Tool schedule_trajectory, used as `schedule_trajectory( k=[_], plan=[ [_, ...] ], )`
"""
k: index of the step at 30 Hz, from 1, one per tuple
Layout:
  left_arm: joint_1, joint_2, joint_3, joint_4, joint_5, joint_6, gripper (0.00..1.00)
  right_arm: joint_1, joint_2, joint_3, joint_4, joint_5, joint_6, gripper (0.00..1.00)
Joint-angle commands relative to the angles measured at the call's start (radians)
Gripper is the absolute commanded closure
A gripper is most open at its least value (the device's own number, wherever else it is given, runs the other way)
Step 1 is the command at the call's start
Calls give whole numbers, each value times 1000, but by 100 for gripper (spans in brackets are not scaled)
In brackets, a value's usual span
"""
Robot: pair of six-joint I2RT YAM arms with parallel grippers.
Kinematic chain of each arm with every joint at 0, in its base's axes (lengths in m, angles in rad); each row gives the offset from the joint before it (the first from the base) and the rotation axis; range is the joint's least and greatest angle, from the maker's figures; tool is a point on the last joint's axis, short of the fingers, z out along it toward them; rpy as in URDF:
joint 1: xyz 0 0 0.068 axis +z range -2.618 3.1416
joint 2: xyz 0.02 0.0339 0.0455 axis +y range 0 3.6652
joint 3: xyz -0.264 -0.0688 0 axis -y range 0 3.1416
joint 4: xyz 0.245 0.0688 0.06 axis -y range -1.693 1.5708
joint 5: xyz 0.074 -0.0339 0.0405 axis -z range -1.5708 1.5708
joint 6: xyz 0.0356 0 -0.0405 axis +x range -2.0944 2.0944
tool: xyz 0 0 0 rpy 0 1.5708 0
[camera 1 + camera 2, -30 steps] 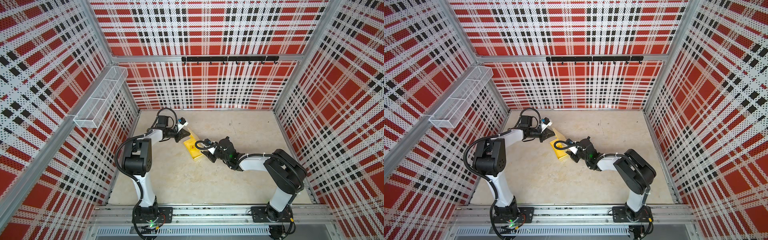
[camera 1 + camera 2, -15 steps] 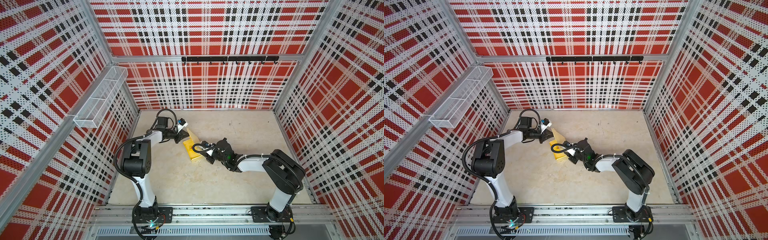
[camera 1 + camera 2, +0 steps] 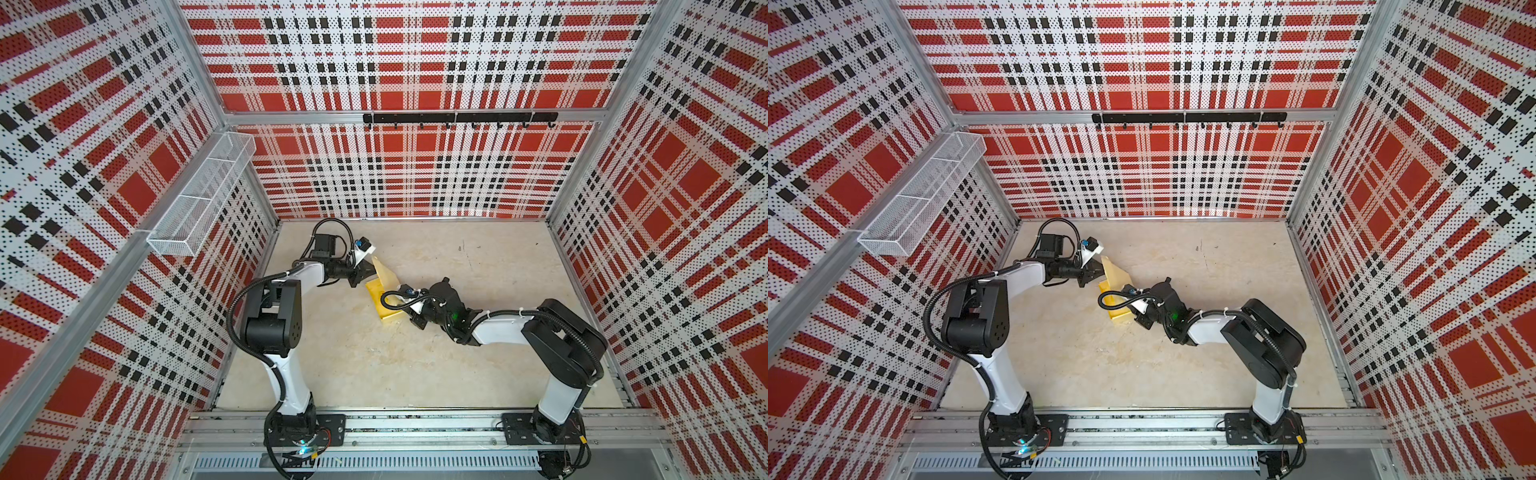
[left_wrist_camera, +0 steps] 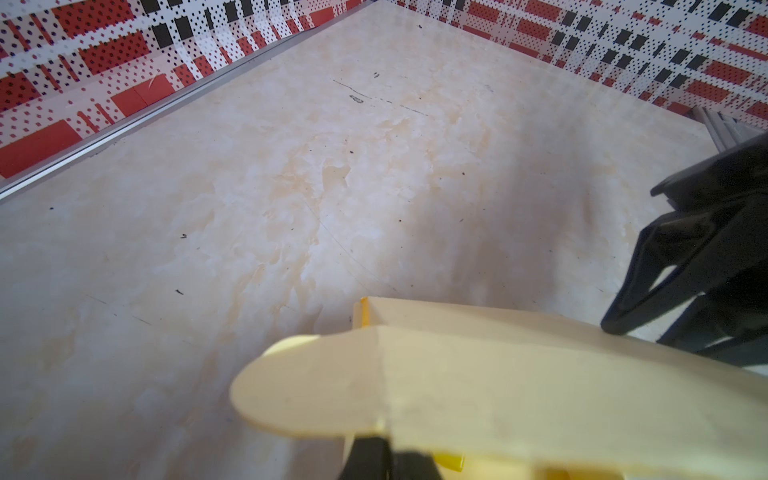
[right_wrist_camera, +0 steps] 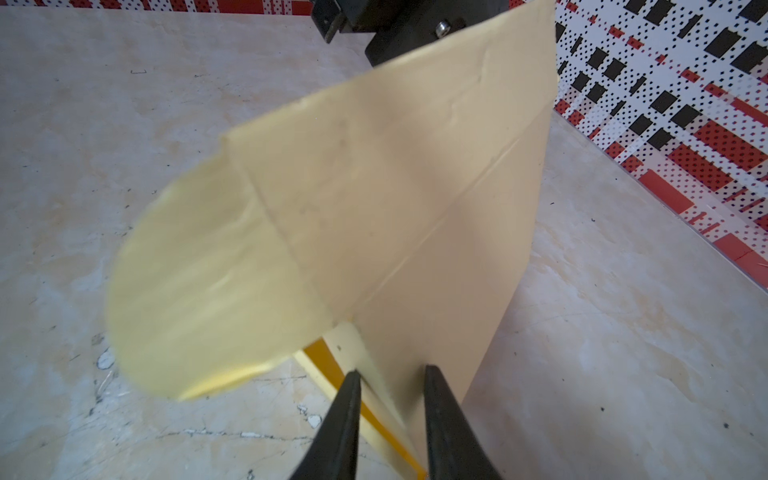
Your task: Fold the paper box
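Note:
The paper box is pale yellow card, half folded, held up above the table between both arms. Its lid panel stands tilted up, with a rounded tab at its free end. My left gripper is shut on the box's end wall, beneath that raised panel. My right gripper meets the box from the opposite side. Its fingers stand a little apart, both on the outer side of the lid. One right fingertip touches the lid in the left wrist view.
The beige table is walled in by plaid panels. A white wire basket hangs on the left wall and a black hook rail on the back wall. An aluminium rail carrying both arm bases runs along the front.
My right gripper has edged toward the box and its jaws have narrowed outside the lid. The left gripper keeps its hold on the box's end wall, hardly moving.

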Motion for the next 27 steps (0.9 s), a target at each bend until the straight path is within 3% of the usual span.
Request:
schedule_trajectory(
  k=[1,8,13,21,27],
  plan=[
    [-9,2,11,-65,54,-2,91,0,42,31,14,41,-18,72],
    [7,-5,1,-58,67,6,82,1,59,44,7,42,-22,73],
    [28,-17,-6,-59,32,33,68,1,72,64,-7,41,-22,73],
    [68,-9,54,-170,19,74,53,1,95,98,-24,39,-24,73],
    [82,-25,43,-192,16,102,49,1,116,114,-22,29,-24,73]
  ],
)
